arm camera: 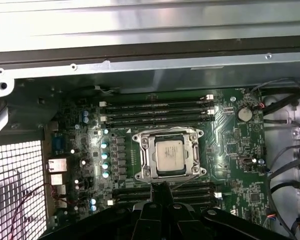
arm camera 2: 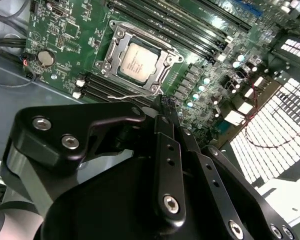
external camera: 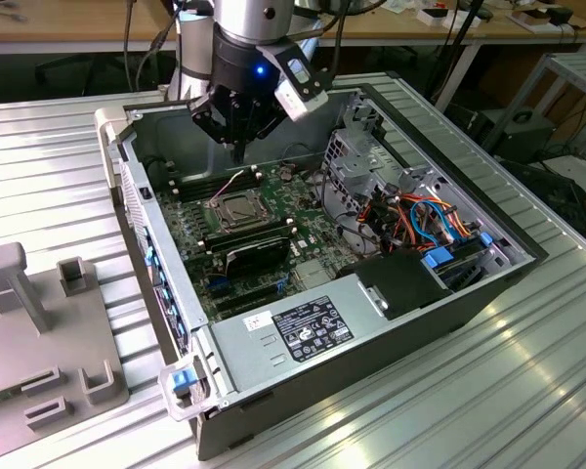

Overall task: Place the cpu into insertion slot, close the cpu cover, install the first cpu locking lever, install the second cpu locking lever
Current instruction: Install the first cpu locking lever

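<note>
The cpu (arm camera: 169, 156) lies flat with its silver top showing through the cut-out of the cpu cover (arm camera: 144, 160). The cover is folded down over it, so the insertion slot is hidden beneath both. In the second wrist view the cpu (arm camera 2: 140, 62) and the cover (arm camera 2: 111, 54) sit just beyond my fingertips. A thin wire lever (arm camera 2: 127, 96) stands raised at the cover's corner, slanting out over the memory slots; it is not latched. My gripper (external camera: 239, 153) hangs shut and empty above the board, a short way beside the cpu (external camera: 232, 207), over the memory slots (arm camera: 190, 192).
The green motherboard (external camera: 303, 186) lies inside an open computer case (external camera: 410, 322) on a ribbed metal table. A black power supply (external camera: 313, 327) and coloured cables (external camera: 420, 220) fill the exterior view's right part of the case. A grey fixture (external camera: 39, 322) stands at the exterior view's left.
</note>
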You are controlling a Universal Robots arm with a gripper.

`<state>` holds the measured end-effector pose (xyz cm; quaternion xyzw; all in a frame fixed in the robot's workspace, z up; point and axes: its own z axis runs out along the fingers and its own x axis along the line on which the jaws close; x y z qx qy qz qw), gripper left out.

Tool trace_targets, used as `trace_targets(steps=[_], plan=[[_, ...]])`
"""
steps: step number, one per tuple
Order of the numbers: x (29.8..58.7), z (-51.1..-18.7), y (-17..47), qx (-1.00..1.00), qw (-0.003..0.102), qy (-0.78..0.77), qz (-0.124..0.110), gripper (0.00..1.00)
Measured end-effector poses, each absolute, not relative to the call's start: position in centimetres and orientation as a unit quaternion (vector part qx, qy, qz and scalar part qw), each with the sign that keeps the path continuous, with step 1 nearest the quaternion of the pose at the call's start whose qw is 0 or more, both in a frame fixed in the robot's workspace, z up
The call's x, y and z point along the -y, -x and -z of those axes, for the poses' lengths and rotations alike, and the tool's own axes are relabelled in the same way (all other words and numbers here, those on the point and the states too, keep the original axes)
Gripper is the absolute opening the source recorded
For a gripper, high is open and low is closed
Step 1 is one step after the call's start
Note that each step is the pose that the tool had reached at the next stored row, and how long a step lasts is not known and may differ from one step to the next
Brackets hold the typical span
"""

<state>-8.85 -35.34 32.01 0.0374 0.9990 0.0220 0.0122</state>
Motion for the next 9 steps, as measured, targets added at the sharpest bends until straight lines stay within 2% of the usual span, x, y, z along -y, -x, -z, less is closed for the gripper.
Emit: trace_targets(steps=[9], plan=[[34.2,-29.8,8.7,-0.999,0.012,-0.037,-0.022,0.11]])
